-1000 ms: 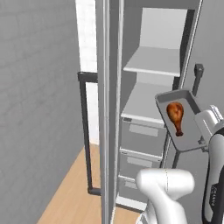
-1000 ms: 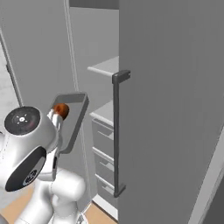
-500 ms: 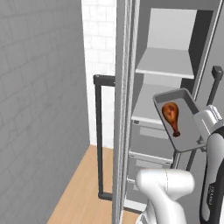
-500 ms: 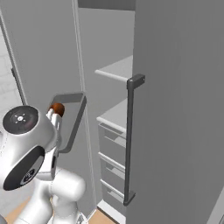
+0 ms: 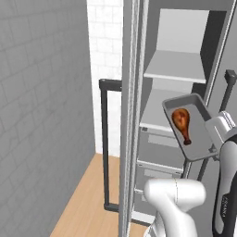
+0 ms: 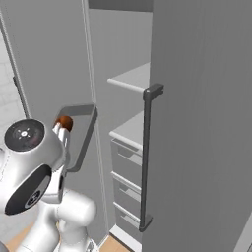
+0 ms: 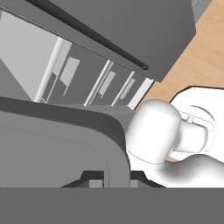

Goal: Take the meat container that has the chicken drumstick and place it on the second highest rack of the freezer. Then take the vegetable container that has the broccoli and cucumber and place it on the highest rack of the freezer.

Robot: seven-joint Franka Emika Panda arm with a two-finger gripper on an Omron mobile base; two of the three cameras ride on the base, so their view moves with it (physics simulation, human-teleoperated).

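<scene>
The claw is clenching one rim of the shallow grey rectangular meat tray, carrying it in the air in front of the tall grey freezer, level with its lower pale shelf. The small orange-brown chicken drumstick is lying loose in the tray, which is tilting noticeably. Risks, as I judge them: the drumstick is liable to slide out over the low wall, and the tray's far corner could be catching the open door's edge or the shelf front during entry.
</scene>
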